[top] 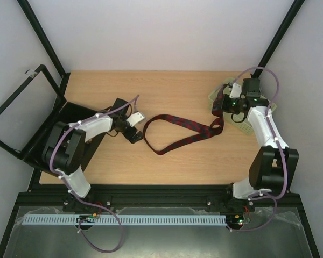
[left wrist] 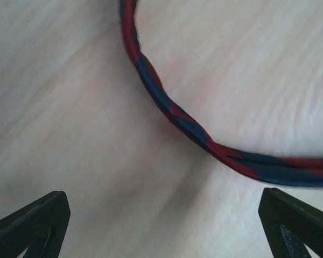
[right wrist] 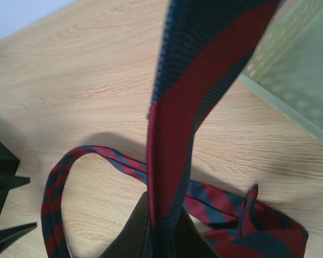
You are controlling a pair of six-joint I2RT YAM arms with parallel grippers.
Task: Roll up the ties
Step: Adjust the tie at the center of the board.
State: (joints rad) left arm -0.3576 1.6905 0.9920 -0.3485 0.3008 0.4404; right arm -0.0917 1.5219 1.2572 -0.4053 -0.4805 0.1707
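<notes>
Presently right gripper (right wrist: 161,236) clamps tie (right wrist: 172,123) beside green basket (right wrist: 301,70); left gripper (left wrist: 161,226) agape near tie loop.

Bare wood lies open along the far side of the table (top: 151,86) and in a near strip between the arms. The tie (top: 177,141) loops across the middle, one end rising to the right gripper (right wrist: 161,236) beside the basket (top: 246,127) at the far right corner. A black box (top: 70,115) blocks the left edge.

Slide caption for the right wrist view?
Right claw shut on the striped tie, held up over the table beside the green basket.
</notes>
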